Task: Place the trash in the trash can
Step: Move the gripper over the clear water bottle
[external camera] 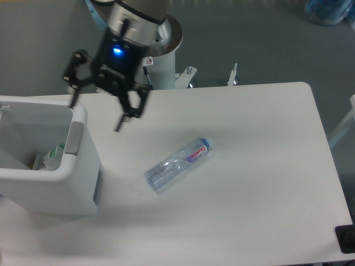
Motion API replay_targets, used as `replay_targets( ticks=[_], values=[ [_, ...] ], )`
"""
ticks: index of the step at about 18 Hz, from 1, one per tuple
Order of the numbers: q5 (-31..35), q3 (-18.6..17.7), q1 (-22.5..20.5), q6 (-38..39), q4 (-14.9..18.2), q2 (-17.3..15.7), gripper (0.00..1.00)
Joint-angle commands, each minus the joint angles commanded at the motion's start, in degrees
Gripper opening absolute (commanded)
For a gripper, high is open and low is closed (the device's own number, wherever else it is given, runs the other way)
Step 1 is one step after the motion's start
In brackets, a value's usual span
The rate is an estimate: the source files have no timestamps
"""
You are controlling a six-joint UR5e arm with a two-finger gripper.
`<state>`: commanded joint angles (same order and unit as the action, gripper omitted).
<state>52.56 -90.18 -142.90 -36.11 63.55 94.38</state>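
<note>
A clear plastic water bottle (pixel 179 163) with a pink-red label and blue cap lies on its side on the white table (pixel 249 183), near the middle. The white boxy trash can (pixel 55 194) stands at the left edge. Inside it lies a clear plastic bag with green print (pixel 51 157), low in the bin. My gripper (pixel 95 115) hangs open above the table, just right of the can's far right corner, with nothing between its fingers. It is up and left of the bottle, well apart from it.
The arm's white pedestal (pixel 161 61) stands behind the table's far edge. A small white bracket (pixel 234 75) sticks up at the back edge. A dark object (pixel 345 238) sits at the table's near right corner.
</note>
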Motion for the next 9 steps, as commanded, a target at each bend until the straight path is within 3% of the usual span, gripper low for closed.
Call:
replay_targets(
  ticks=[3,6,9],
  values=[
    [1.31,1.84,-1.68,-0.97,0.35,4.22,1.0],
    [7.54,4.74,-1.42,-1.06,1.05,8.7,1.0],
    [9.23,7.9,-1.07,-2.9,5.17,13.27,1.0]
  ],
)
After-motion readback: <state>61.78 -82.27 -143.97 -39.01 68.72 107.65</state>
